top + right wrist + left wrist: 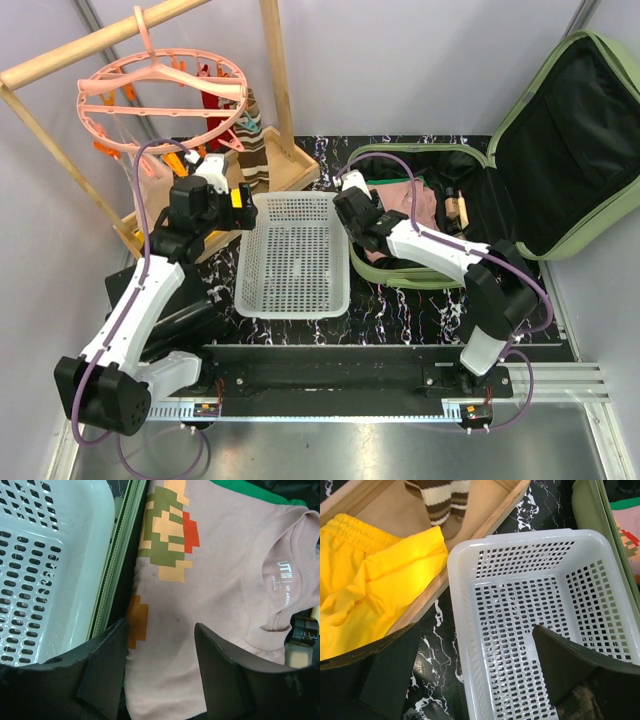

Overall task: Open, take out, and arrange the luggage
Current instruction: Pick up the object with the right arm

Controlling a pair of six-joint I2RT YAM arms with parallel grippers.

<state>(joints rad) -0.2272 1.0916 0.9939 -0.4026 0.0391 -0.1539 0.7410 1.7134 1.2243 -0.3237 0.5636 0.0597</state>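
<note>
Currently at the take-out step: unloading the large light-green hard-shell luggage [385, 272], lying unzipped at the right rear of the black marbled surface [400, 310], black-lined lid propped up toward the right wall.

Right claw [161, 630]: partly spread, holding nothing, poised just above the folded dusty-pink T-shirt with a blocky pixel print [225, 555], close to the zipper edge of the luggage.

Left claw [475, 630]: spread wide, empty, straddling from above the left rim of the white perforated plastic basket [520, 580], beside the wooden tray [385, 515] with the yellow shorts [380, 575].

Procedure for a clean pick:

1. Lower the right claw straight down into firm contact with the pink fabric. Avoid the zipper edge on the basket side.
2. Close just enough to pinch the top garment only. Judged risk: catching the green garment [250, 490] underneath as well.
3. Keep clear of the dark-capped bottle [304, 630] next to the collar; likely to topple if dragged.
4. Lift vertically, high enough to clear the luggage wall with the hem, then carry leftward.
5. Hold the left claw wide and ready to receive or spread the T-shirt. Do not crowd the basket rim.
6. Release only with the T-shirt fully over its destination, probably the basket.
</note>
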